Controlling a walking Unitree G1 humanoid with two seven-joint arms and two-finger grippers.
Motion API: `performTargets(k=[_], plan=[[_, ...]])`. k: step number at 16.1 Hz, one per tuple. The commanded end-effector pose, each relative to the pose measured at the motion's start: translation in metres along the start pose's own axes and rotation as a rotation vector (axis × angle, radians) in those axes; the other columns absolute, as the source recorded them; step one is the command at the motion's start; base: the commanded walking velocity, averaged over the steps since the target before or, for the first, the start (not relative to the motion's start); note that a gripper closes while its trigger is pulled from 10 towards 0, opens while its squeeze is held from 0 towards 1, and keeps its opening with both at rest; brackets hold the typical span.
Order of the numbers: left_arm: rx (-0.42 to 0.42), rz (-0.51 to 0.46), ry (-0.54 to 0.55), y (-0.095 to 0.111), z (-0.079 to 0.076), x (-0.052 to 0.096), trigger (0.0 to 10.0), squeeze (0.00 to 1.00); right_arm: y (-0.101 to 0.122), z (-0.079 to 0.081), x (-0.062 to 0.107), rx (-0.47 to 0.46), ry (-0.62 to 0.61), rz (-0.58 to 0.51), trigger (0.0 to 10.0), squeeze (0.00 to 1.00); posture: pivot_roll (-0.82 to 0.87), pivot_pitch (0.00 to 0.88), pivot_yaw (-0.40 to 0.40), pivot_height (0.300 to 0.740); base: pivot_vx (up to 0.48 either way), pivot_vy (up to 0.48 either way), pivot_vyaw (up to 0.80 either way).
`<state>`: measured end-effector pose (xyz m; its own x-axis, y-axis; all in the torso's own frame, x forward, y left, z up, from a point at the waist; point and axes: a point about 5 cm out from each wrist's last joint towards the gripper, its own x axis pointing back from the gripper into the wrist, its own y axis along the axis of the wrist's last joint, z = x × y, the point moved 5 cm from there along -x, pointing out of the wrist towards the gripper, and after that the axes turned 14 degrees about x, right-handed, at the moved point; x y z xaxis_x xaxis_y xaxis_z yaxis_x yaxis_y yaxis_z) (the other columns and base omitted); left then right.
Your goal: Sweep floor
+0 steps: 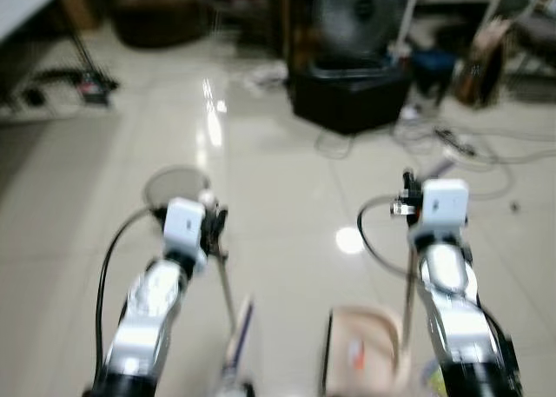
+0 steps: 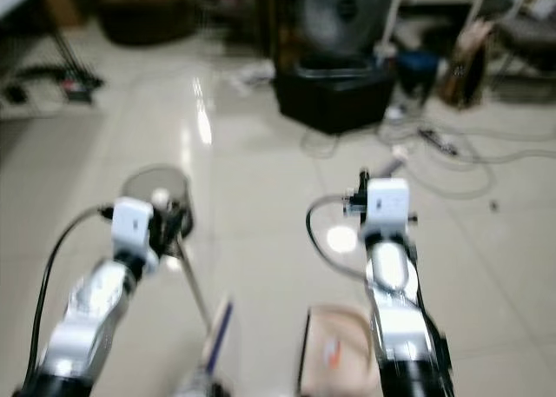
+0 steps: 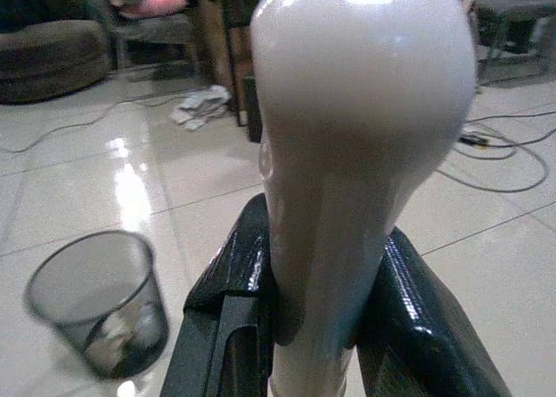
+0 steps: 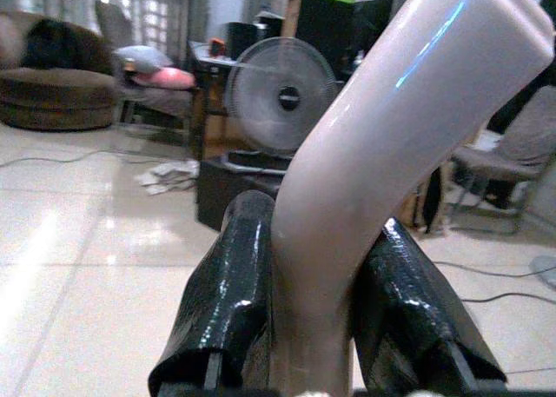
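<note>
My left gripper is shut on the pale, rounded top of a broom handle, which fills the gap between its black fingers. The thin broom stick slants down toward the bottom middle of the head view. My right gripper is shut on the curved pinkish handle of a beige dustpan, which hangs low in front of me beside the right arm. Both arms reach forward over the glossy tiled floor.
A dark mesh waste bin stands on the floor just beyond the left gripper. Farther ahead are a black box with a round fan on it, loose cables to the right, and a brown sofa at the back left.
</note>
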<state>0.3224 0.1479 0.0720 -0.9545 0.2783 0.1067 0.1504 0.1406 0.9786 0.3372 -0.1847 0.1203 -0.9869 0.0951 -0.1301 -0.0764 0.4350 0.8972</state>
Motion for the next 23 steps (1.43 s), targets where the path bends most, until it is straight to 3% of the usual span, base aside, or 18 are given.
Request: performTargets(k=[1,5,15,23], plan=[[-0.025,-0.026,0.0,0.008,0.0015,-0.0018,10.0,0.0,0.0106,-0.0036,-0.0037,-0.017,-0.015,-0.042,10.0,0.0,-0.01,0.023,0.045,0.74,0.0,0.0,0.0],[-0.052,-0.031,-0.006,0.0101,0.0008,-0.0038,10.0,0.0,0.0104,-0.0036,-0.004,-0.017,-0.018,-0.041,10.0,0.0,-0.01,0.026,0.047,0.74,0.0,0.0,0.0],[-0.075,-0.037,-0.006,0.0114,0.0,-0.0098,10.0,0.0,0.0097,-0.0077,-0.0065,0.04,-0.028,-0.039,10.0,0.0,-0.01,0.027,0.051,0.74,0.0,-0.331,0.0],[-0.086,-0.036,-0.009,0.0106,0.0012,-0.0116,10.0,0.0,0.0082,-0.0107,-0.0061,0.019,-0.048,-0.035,10.0,0.0,-0.01,0.018,0.052,0.74,0.0,-0.34,0.05]])
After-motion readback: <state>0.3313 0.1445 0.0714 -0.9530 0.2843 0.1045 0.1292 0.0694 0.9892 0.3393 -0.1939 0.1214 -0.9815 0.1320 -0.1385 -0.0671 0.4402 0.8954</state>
